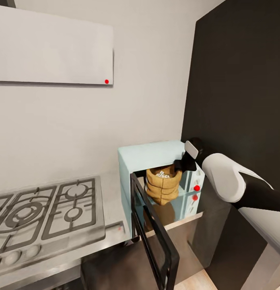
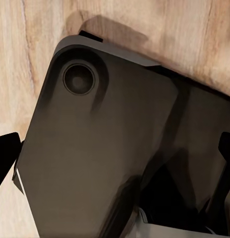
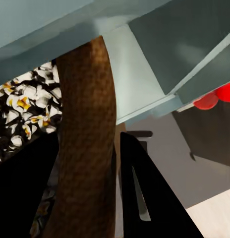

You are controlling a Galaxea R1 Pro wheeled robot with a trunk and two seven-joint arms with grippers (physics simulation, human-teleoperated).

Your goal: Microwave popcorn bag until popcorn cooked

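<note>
The rolled rim of the tan-brown wrinkled cloth sack (image 3: 87, 139) fills the gap between the black right fingers (image 3: 144, 198). Just beyond them, the pale mint-blue boxy microwave's (image 1: 150, 155) ceiling and side wall crowd close.

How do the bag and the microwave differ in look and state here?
The bag is small, tan-brown, wrinkled and soft; the microwave is a large, smooth, pale mint-blue box. The bag stands upright inside the microwave, whose dark door hangs open. The bag's rim is pinched by the right pincer; the microwave rests on the counter. Both are open: the bag's mouth shows popcorn.
</note>
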